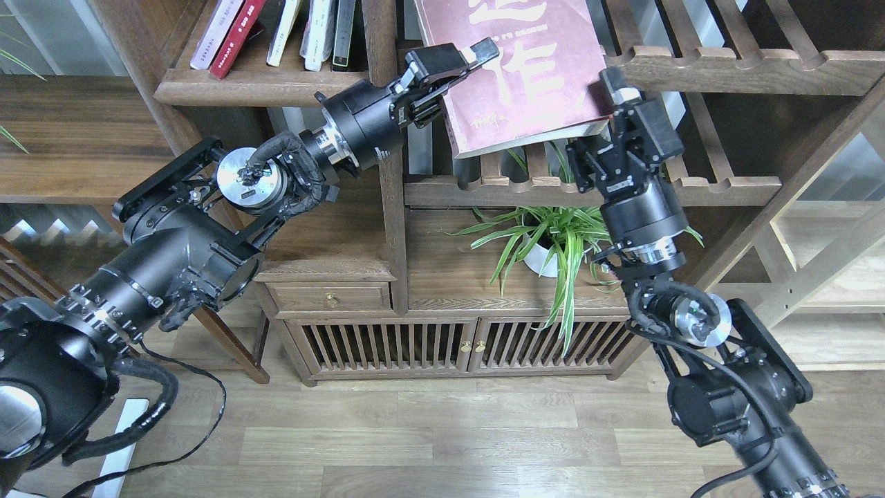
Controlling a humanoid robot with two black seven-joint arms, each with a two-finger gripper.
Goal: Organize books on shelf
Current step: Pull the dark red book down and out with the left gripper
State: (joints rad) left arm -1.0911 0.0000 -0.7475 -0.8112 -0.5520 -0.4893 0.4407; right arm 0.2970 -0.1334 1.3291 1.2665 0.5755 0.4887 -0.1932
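Observation:
The thick dark maroon book (532, 76) with big white characters hangs tilted in front of the upper slatted rack (747, 69), right of the upright post. My left gripper (464, 63) is shut on its left edge, one white-tipped finger lying on the cover. My right gripper (612, 93) is at the book's lower right corner, one finger sticking up beside it; its other finger is hidden. On the solid brown shelf (256, 90) at upper left, a pale lavender book (216, 31) and a red book (240, 31) lean among other books (321, 28).
A lower slatted rack (691, 188) runs just under the book. Below it are a potted spider plant (550, 242) and a low cabinet (387, 339) with a drawer and slatted doors. The post (384, 138) separates the shelf from the racks.

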